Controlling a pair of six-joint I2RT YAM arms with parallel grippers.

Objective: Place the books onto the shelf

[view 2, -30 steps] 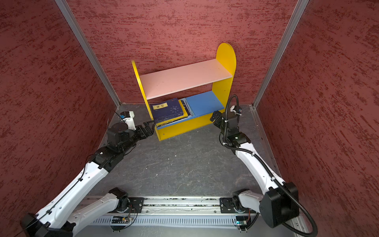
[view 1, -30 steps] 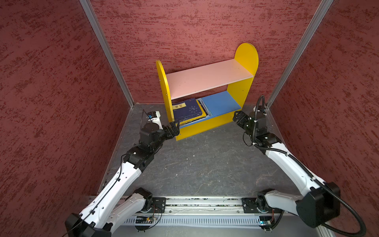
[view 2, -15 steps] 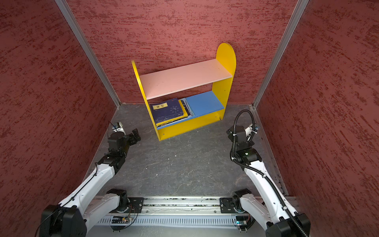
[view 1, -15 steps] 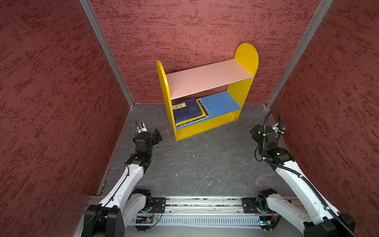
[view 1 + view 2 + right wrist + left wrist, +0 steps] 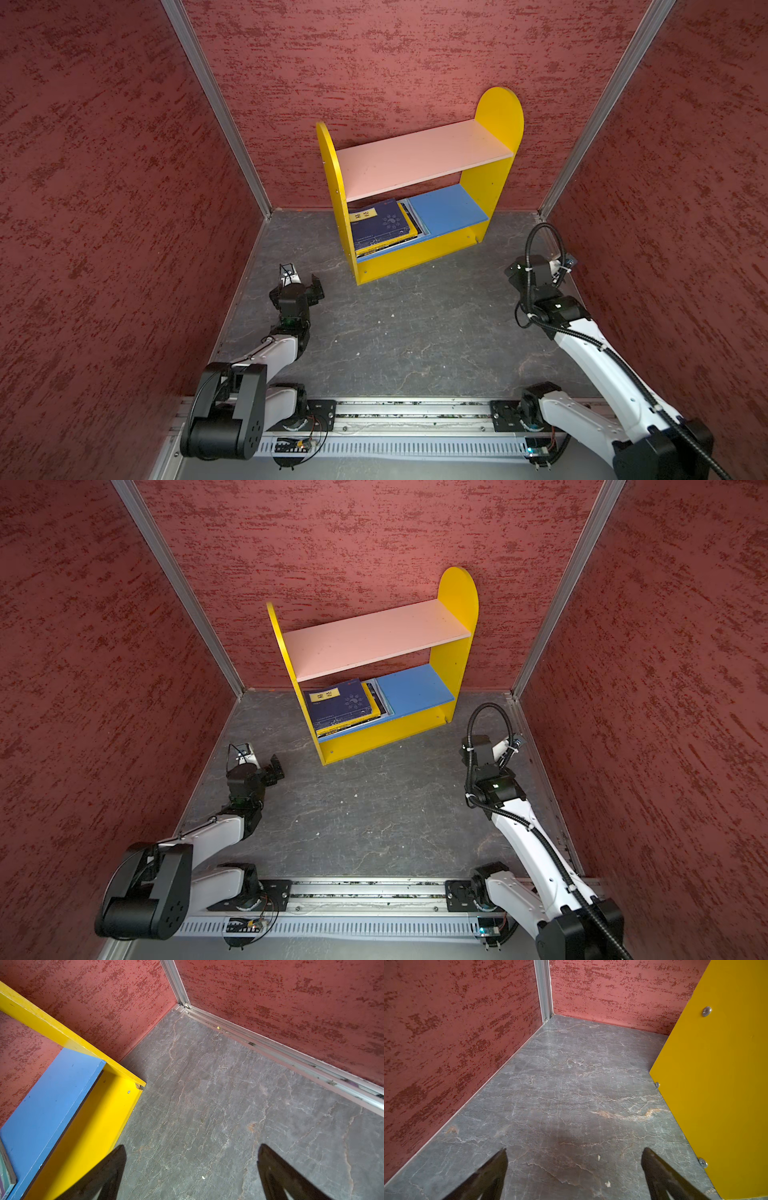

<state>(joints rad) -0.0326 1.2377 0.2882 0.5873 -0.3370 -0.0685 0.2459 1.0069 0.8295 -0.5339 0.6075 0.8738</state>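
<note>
Books (image 5: 384, 226): stacked flat on blue lower board of shelf (image 5: 419, 162), against left side panel.
Left end effector (image 5: 573, 1151): jaws wide, empty, above tabletop (image 5: 560, 1084), near shelf.
Right end effector (image 5: 192, 1147): jaws wide, empty, near shelf corner.

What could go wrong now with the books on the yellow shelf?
The flat pile of thin navy and yellow paperback books is uneven and lies near the front edge of the blue lower board; a bump might slide one out. The open left pincer hangs near the shelf's yellow side panel; a careless swing could knock it.
</note>
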